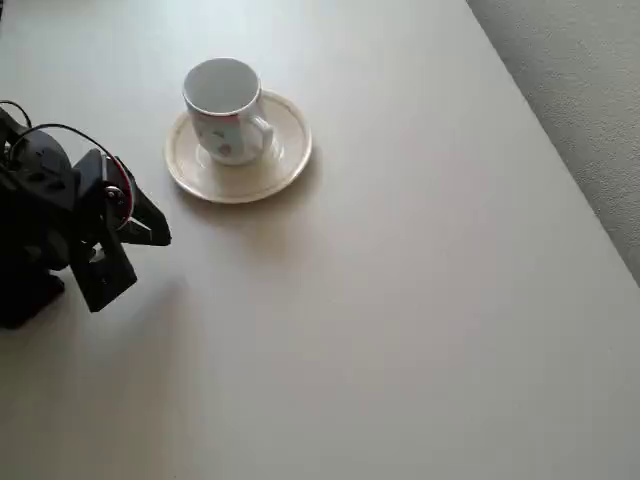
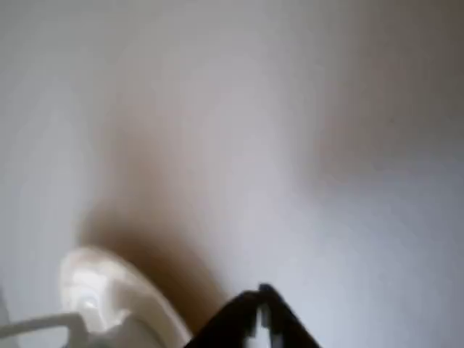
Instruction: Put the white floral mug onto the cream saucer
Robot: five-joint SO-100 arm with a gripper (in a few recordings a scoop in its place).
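- One gripper [image 1: 150, 228] here, parked low-left in the overhead view, well apart from the crockery. Fingers look pinched together with nothing between them; the wrist view [image 2: 262, 313] shows the dark tips meeting too (blurry, though).
- Next out, the saucer [image 1: 280, 165]: round, glossy, cream, raised rim. The wrist view catches a pale smear of its edge [image 2: 123, 290] low-left, too soft to read much from.
- Mug [image 1: 222, 105] stands upright in the saucer, a bit toward the rim's upper-left, handle [image 1: 262, 128] pointing lower-right. So I'd call the job basically done.
- Handling guess: glazed ceramic, so stiff, slick and chippy, light enough for this arm (probably). If it needs another grab, I'd pinch one wall at the rim, one finger inside and one outside, away from the handle. Squeezing the round body from outside seems likely to slip.
- Farthest off is bare table [image 1: 420, 300].
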